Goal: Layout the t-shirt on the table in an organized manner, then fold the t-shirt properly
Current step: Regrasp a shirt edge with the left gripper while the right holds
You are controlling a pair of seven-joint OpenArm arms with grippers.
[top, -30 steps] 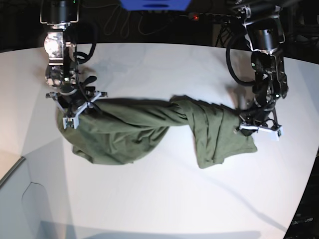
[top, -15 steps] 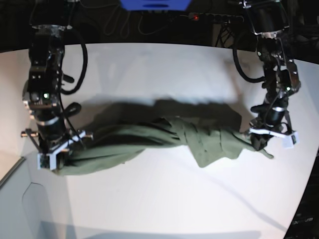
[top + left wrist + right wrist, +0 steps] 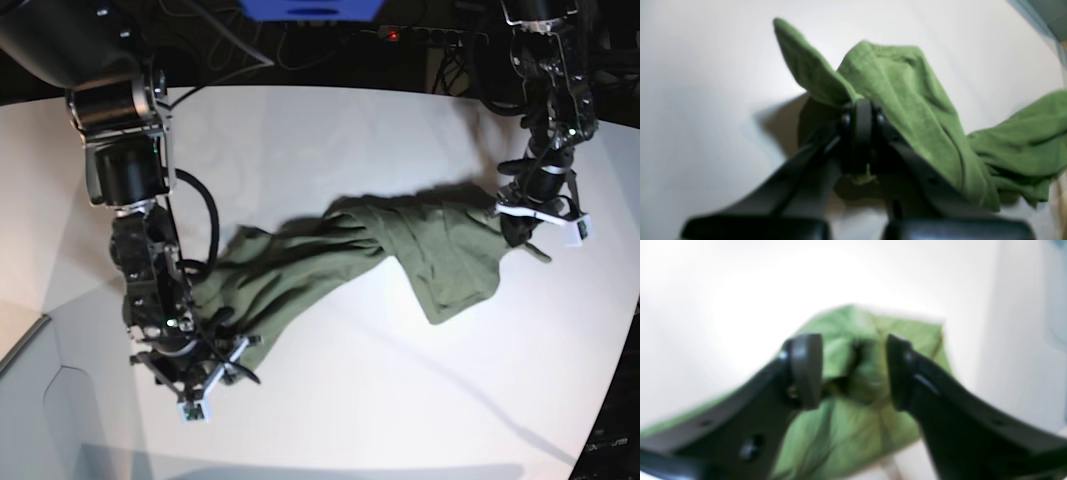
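In the left wrist view, the left hand point(image 3: 858, 115) is clamped on a fold of the t-shirt point(image 3: 913, 110), above the white table point(image 3: 706, 83). In the blurred right wrist view, the right hand point(image 3: 853, 370) stands wide, its 2 fingers point(image 3: 805, 370) straddling bunched cloth. In the base view, the shirt point(image 3: 400, 245) stretches twisted from the table's right edge toward its near left corner.
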